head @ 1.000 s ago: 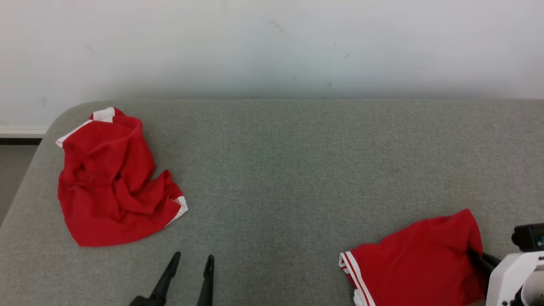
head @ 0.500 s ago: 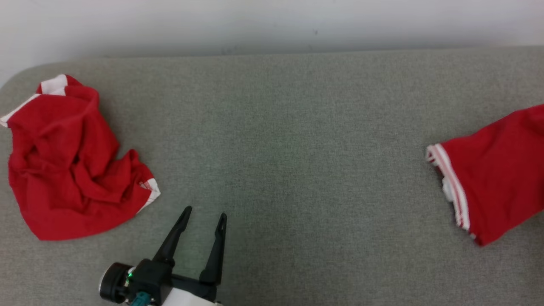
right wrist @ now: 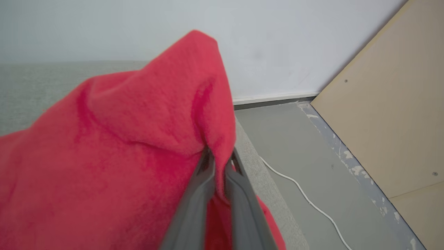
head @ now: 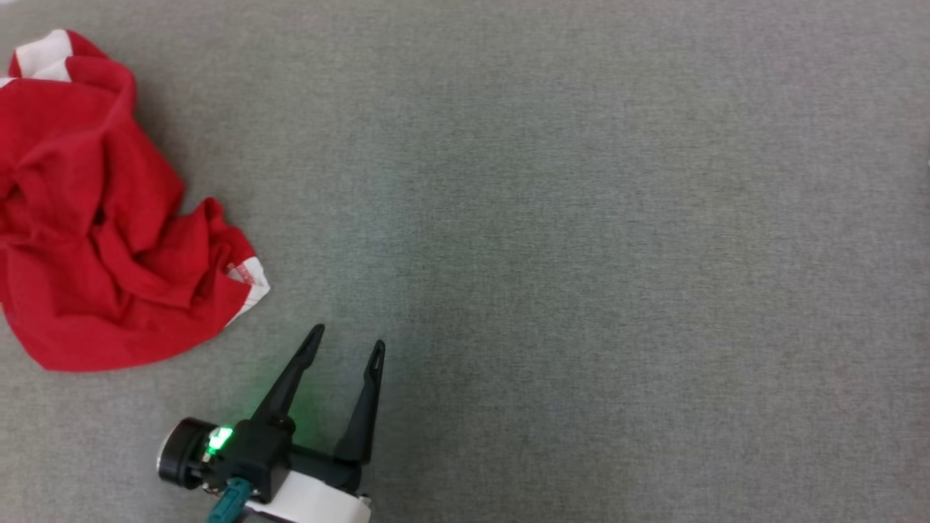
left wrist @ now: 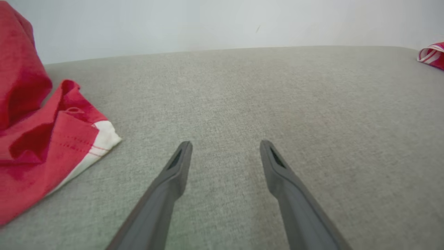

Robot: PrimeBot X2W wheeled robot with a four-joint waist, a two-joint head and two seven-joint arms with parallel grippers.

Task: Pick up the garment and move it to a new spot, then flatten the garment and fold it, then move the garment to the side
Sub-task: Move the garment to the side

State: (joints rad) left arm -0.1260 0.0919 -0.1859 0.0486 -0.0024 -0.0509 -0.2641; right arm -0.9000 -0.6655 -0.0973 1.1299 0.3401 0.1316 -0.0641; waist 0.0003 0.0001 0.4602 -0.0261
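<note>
Toward the left edge of the grey fabric-covered table [head: 581,218] you have a crumpled red garment with white trim [head: 94,218] lying in a loose heap. One white-edged corner of it points toward the middle of the table. The left wrist view shows that same corner [left wrist: 34,139] flat on the cloth surface.

Just to the right of that corner, and apart from it, sits your left gripper [head: 347,338]. Its two dark fingers are spread wide with nothing between them, and a green light [head: 220,438] glows on the wrist behind. From the left wrist camera the left gripper [left wrist: 225,144] points across the table toward the white wall [left wrist: 222,21]. Whether the fingertips touch the fabric, you cannot tell.

At the right edge of the table is the task's piece, a red garment with a white-striped hem [left wrist: 432,55]. Your right gripper [right wrist: 219,158] has its fingers drawn almost together, pinching a fold of that garment [right wrist: 121,156]. The cloth rises in a peak over the fingertips and drapes away to the left. Beyond the table's right edge you can see grey floor [right wrist: 295,139], a thin white cable [right wrist: 305,198] and a beige board [right wrist: 388,121].
</note>
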